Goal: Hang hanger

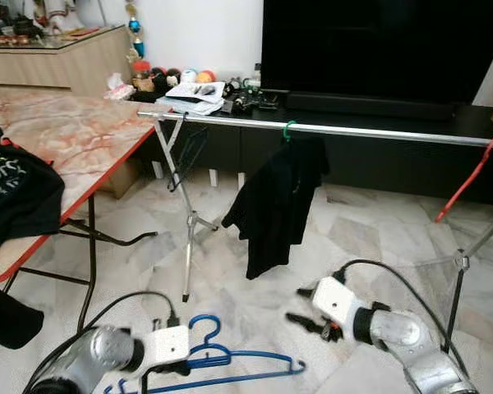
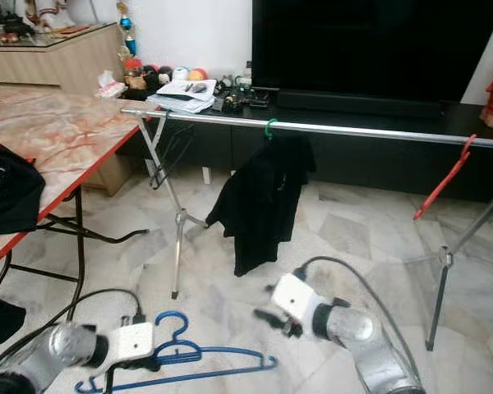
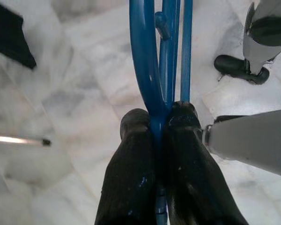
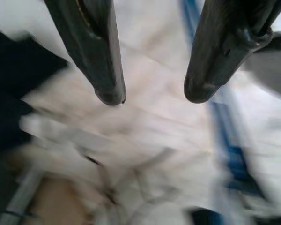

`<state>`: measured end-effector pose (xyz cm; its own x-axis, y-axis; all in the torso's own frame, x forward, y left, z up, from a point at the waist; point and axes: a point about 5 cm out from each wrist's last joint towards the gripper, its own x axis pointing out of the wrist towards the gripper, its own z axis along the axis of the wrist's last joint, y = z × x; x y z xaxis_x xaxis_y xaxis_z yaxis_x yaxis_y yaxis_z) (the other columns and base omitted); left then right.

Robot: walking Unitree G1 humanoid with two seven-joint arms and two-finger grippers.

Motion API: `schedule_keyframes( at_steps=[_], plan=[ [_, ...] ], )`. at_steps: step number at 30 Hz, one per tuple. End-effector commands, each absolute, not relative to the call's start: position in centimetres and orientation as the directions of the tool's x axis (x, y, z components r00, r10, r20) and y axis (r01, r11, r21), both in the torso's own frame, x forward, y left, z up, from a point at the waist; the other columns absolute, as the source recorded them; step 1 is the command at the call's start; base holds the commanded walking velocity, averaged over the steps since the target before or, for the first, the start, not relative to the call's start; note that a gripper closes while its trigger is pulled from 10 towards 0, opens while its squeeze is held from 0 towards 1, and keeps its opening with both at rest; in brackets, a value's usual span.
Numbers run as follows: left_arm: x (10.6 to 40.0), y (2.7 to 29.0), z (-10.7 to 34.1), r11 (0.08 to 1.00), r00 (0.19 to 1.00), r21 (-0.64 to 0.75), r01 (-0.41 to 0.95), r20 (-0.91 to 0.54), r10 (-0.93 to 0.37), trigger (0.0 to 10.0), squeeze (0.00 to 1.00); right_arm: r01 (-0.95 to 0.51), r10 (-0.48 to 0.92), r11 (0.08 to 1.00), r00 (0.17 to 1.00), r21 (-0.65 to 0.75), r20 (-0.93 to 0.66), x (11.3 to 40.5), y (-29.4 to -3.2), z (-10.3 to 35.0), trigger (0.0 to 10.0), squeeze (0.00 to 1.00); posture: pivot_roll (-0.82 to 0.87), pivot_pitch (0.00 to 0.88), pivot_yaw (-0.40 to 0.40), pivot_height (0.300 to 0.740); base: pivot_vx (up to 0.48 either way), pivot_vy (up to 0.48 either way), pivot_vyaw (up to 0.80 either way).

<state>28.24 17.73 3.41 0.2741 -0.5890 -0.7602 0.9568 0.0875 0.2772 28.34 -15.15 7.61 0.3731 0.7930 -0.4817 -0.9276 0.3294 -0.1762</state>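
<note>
Blue hanger is pinched in the left gripper low over open floor; right gripper jaws apart.

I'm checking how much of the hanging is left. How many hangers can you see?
4: a blue hanger pinched in the left gripper low over the floor, a green hanger on the rail carrying a black garment, a red hanger hooked near the rail's right end, and a black hanger on the rail near its left end.
</note>
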Motion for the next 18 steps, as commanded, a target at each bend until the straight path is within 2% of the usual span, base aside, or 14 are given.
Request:
schedule_keyframes(
  at_steps=[1, 3, 4, 6, 16, 18],
  plan=[
    [28.6, 17.8, 4.0, 0.051, 0.259, 0.282, 0.958, -0.774, -0.578, 10.0, 0.0, -0.944, 0.814, 0.283, 0.33, -0.17, -0.477, 28.3, -15.1, 8.0, 10.0, 0.0, 0.09, 0.001, 0.058, 0.74, 0.0, 0.0, 0.0],
    [29.1, 16.6, 5.1, 0.014, 0.243, 0.295, 0.955, -0.76, -0.603, 10.0, 0.0, -0.964, 0.817, 0.218, 0.266, -0.152, -0.511, 28.0, -14.8, 7.4, 10.0, 0.0, 0.09, 0.003, 0.056, 0.74, 0.0, 0.0, 0.0],
    [29.1, 16.6, 5.1, 0.014, 0.243, 0.295, 0.955, -0.76, -0.603, 10.0, 0.0, -0.964, 0.817, 0.218, 0.266, -0.152, -0.511, 28.0, -14.8, 7.4, 10.0, 0.0, 0.09, 0.003, 0.056, 0.74, 0.0, 0.0, 0.0],
    [29.6, 15.5, 5.9, -0.014, 0.246, 0.324, 0.946, -0.745, -0.62, 10.0, 0.0, -0.982, 0.857, 0.167, 0.191, -0.092, -0.478, 27.6, -14.2, 7.3, 10.0, 0.0, 0.09, 0.004, 0.055, 0.74, 0.0, 0.0, 0.0],
    [30.4, 13.9, 7.0, -0.073, 0.239, 0.354, 0.932, -0.755, -0.61, 10.0, 0.0, -0.994, 0.86, 0.102, 0.101, -0.027, -0.501, 27.0, -13.5, 5.9, 10.0, 0.0, 0.11, 0.01, 0.052, 0.74, 0.0, 0.0, 0.0],
    [30.6, 13.5, 7.4, -0.089, 0.244, 0.37, 0.925, -0.754, -0.61, 10.0, 0.0, -0.994, 0.85, 0.1, 0.105, -0.038, -0.516, 26.8, -13.3, 5.4, 10.0, 0.0, 0.11, 0.011, 0.051, 0.74, 0.0, 0.0, 0.0]
  ],
)
